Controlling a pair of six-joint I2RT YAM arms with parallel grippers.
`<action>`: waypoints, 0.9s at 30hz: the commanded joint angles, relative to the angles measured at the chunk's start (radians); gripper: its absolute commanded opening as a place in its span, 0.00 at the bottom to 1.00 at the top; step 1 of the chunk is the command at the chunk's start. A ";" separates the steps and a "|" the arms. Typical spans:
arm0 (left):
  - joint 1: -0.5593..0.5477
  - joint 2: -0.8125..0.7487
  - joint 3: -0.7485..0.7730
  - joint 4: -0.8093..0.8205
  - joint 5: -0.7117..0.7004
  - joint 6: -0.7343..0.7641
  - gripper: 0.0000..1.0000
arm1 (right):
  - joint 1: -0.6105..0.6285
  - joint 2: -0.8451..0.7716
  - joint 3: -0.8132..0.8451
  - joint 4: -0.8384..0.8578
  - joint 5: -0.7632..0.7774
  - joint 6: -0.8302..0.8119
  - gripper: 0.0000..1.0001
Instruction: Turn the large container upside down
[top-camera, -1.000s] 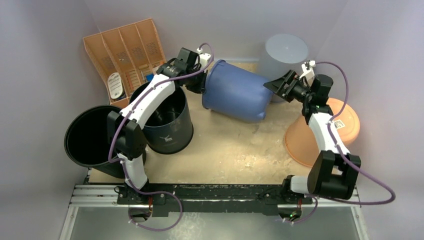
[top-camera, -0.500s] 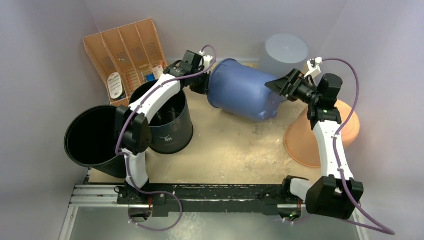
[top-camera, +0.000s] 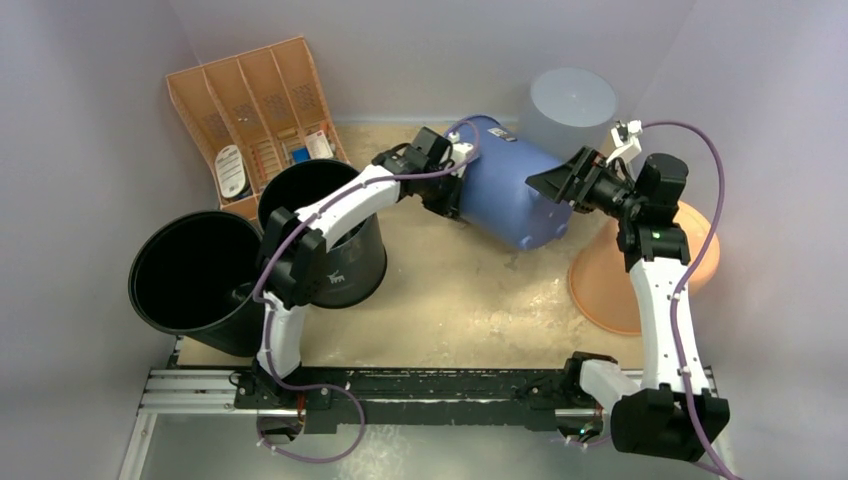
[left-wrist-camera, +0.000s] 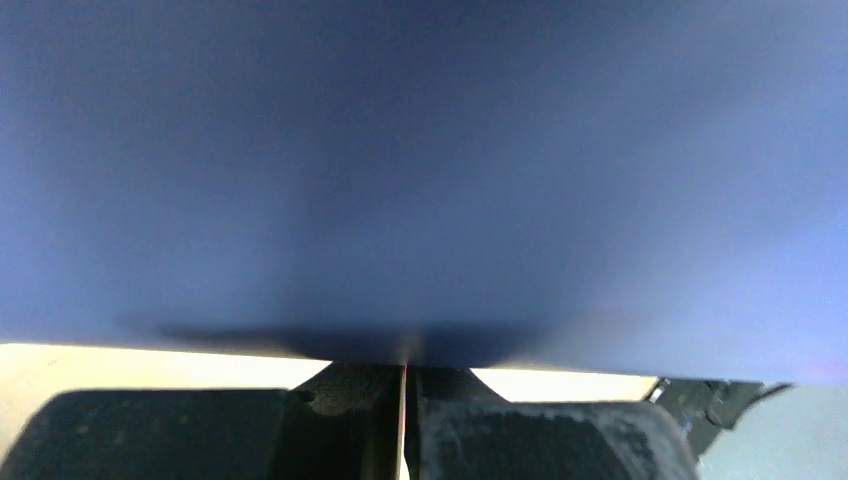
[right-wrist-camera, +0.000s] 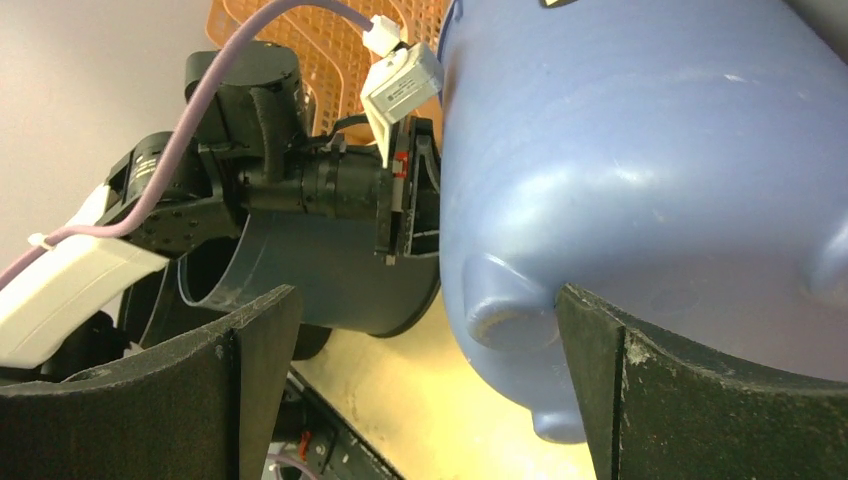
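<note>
Top external view, left: the second dark bucket (top-camera: 340, 265) carries a white logo, too small to read. Next comes the left gripper (top-camera: 452, 193), pressed together on the rim of the large container (top-camera: 510, 190), apparently to lever it over. The container lies tipped on its side at the back of the table. The right gripper (top-camera: 548, 188), fingers spread, meets its base, likely steadying the roll.

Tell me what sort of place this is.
Probably a lab robot test cell: plain grey walls box in a table, the arms mount on a metal rail, and mismatched props sit around, like the large blue container and black bins.
</note>
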 joint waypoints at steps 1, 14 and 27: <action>-0.020 -0.024 -0.006 0.097 0.085 -0.030 0.00 | 0.008 -0.011 0.006 -0.041 -0.010 -0.032 1.00; -0.020 -0.103 0.008 0.046 0.029 0.004 0.00 | 0.008 0.006 0.009 -0.093 0.061 -0.082 1.00; -0.016 -0.264 0.065 0.097 -0.081 0.038 0.00 | 0.008 -0.040 0.088 -0.236 0.248 -0.147 1.00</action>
